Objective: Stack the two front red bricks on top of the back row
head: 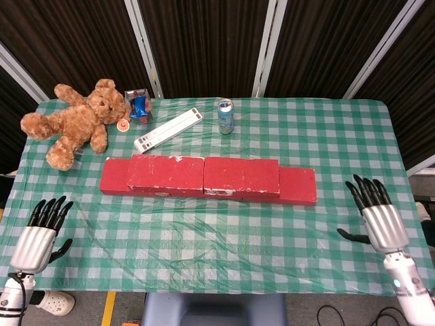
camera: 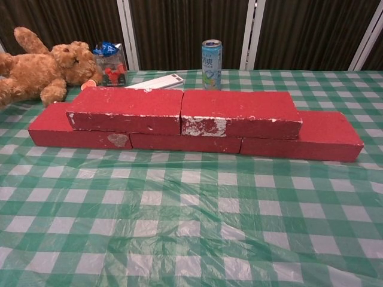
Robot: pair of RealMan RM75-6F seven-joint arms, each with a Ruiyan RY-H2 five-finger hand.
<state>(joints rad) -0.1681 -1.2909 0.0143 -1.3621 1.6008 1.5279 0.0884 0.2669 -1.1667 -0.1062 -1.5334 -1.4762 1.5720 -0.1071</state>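
Two red bricks lie end to end on top of a lower row: the left upper brick [head: 166, 173] [camera: 125, 109] and the right upper brick [head: 241, 175] [camera: 239, 112]. The lower row [head: 297, 185] [camera: 326, 140] sticks out at both ends. My right hand [head: 377, 216] hovers open near the table's front right corner, well away from the bricks. My left hand [head: 39, 232] stands open at the front left edge, fingers spread, holding nothing. Neither hand shows in the chest view.
A teddy bear [head: 71, 122] lies at the back left beside a small toy package [head: 138, 105]. A white strip [head: 168, 129] and a drink can [head: 225, 116] sit behind the bricks. A green checked cloth [head: 217, 238] covers the table.
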